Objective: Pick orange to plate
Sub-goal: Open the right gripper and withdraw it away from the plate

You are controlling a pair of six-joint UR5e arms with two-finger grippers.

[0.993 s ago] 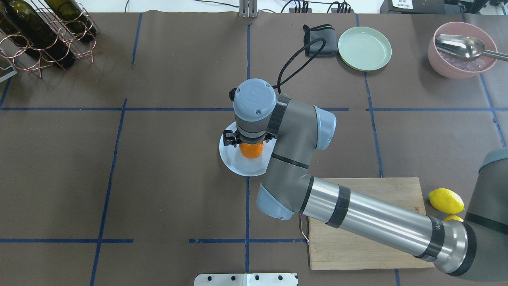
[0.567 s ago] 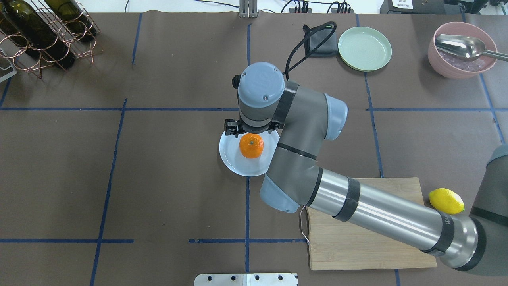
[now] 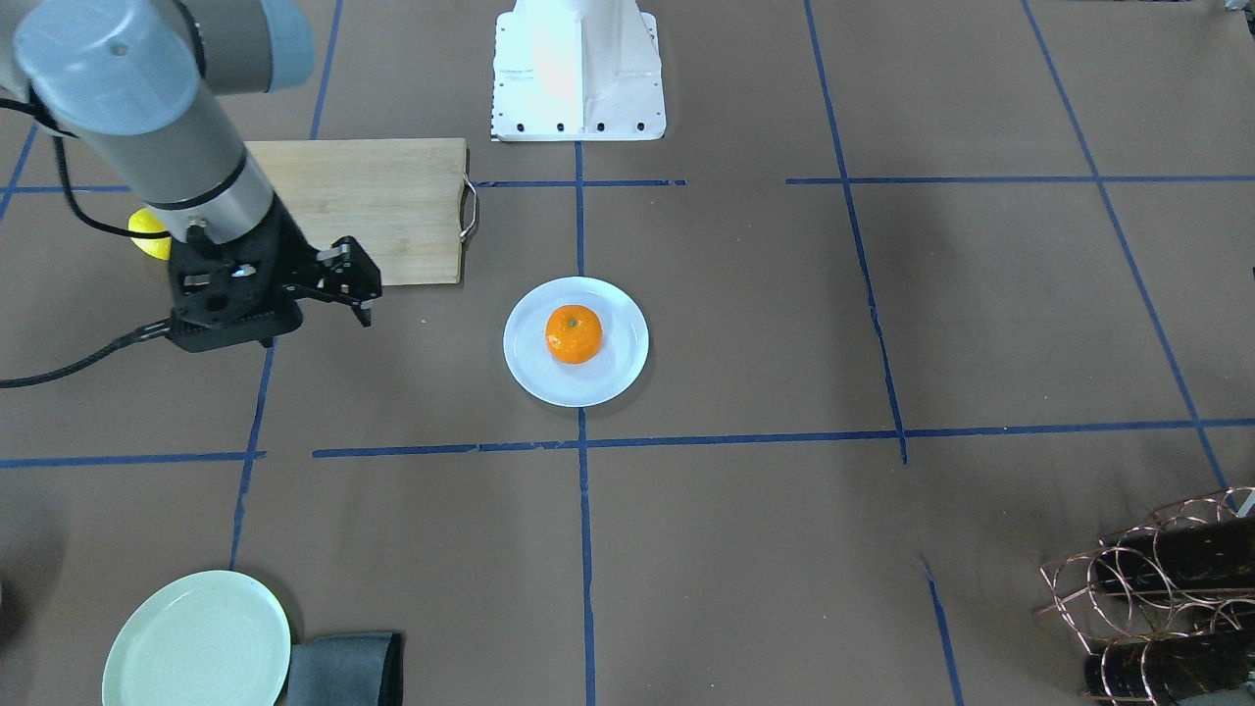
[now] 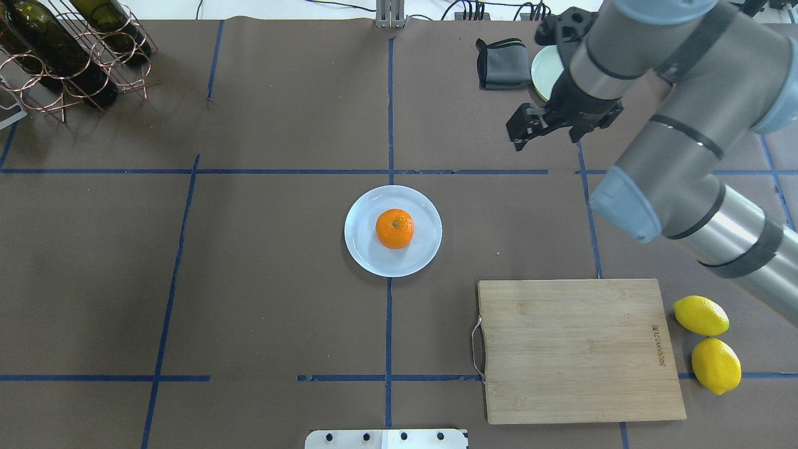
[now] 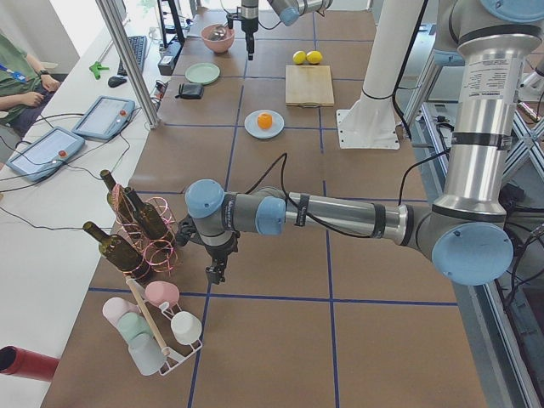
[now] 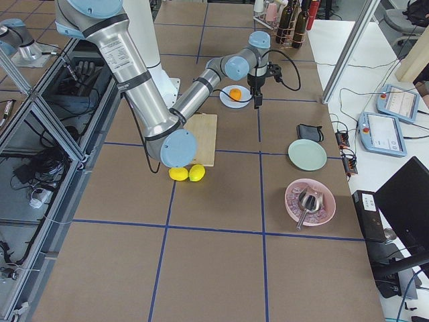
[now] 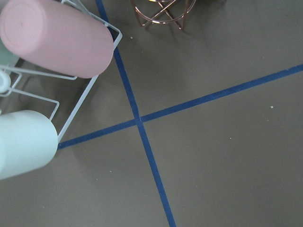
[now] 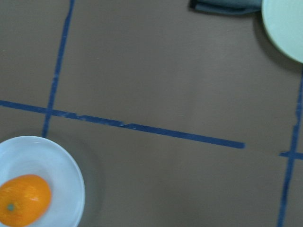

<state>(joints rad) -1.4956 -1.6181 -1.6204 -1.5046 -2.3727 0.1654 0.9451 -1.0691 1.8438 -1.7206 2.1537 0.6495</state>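
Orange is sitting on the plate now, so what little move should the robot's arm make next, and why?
Probably just draw the right gripper back toward the robot's side to rest. The orange sits alone in the middle of the plate, and the gripper's fingers are open, empty and well off to the side, so nothing seems left to carry.

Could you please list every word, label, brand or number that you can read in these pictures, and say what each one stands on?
On the cutting board: a small dark stamped mark along its right edge in the overhead view, too small to read.
No other text, number or sign can be read in any view.
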